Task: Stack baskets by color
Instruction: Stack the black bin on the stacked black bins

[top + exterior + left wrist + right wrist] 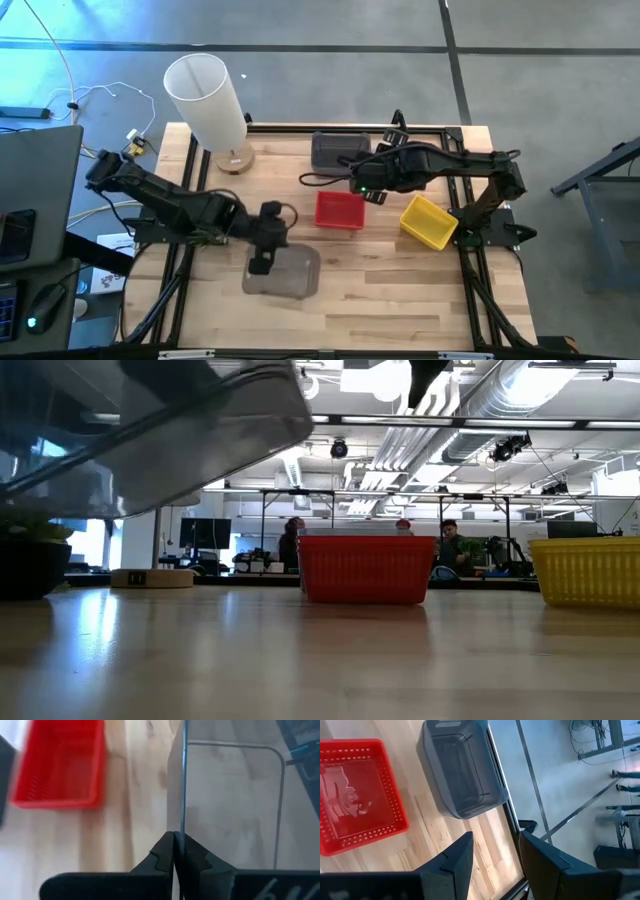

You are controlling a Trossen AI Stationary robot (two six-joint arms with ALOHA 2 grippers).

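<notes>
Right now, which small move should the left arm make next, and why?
Probably carry the clear basket toward the grey basket at the back. The left gripper is shut on its rim and holds it tilted above the table, while the right gripper hangs open.

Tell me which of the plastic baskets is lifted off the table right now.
The translucent grey plastic basket, pinched by its rim in the left hand; the red, yellow and dark grey baskets rest on the table.

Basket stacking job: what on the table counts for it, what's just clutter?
Job:
- red basket
- yellow basket
- dark grey basket
- clear-looking grey basket, lifted, its wall pinched by the shut left gripper
- right gripper, open, holding nothing

Clutter:
- white cylinder on wooden base
</notes>
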